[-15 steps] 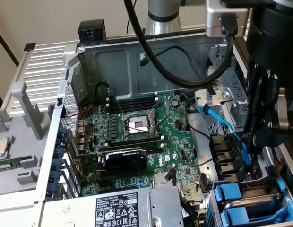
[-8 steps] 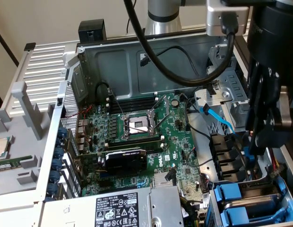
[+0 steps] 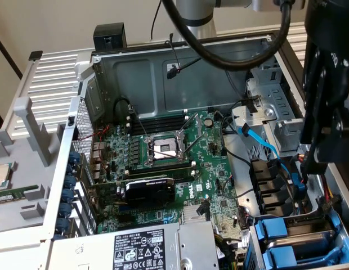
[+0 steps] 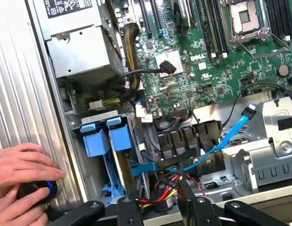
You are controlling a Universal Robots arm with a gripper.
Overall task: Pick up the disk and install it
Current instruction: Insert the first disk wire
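Pincer [image 4: 159, 188] hangs over the drive-bay end of the open PC case [image 3: 101, 79]. Its jaws are part-spread w/ nothing between them, only red/yellow wiring [image 4: 160, 190] showing thru the gap. So it grips nothing.

Two blue-framed drives stand side by side in the bay just beside the PSU [image 4: 75, 42], blue handles facing out. Disk [image 4: 120, 136] is prob. the one nearer the pincer's line. The look-alike drive [image 4: 95, 141] is touching or nearly touching it on the case-wall side. Can't say for certain which is which. Both look pushed home, handles about level, so install reads as done or v. near done.

Jaws being apart fits a let-go: the drive is carried by the bay rails, not by the pincer.

Blue SATA cable [image 4: 231, 134] loops from the metal cage down toward the bay, close under the pincer, a snag risk.

A person's hands [image 4: 21, 172] rest on the ribbed bench top [image 4: 23, 94], over a black round knob w/ blue ring [image 4: 37, 190], well clear of the jaws. Prob. a control kept in reach.
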